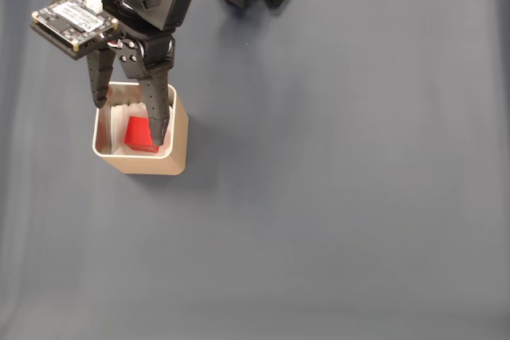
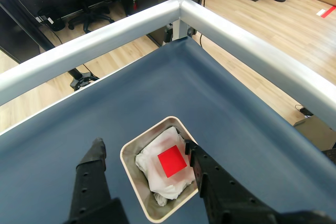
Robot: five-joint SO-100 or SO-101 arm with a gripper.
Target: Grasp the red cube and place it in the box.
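One red cube resting on white paper inside the box, directly below and between the spread, empty fingers of the gripper, one fingertip outside the rim.

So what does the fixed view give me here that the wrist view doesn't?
The fixed view alone shows the arm's upper body with its circuit board and the box's tan outer wall.

The wrist view alone shows the table's metal rail, the wooden floor and an office chair beyond.

Both show the red cube lying on white paper inside the box, the open gripper over it, and the blue-grey tabletop.
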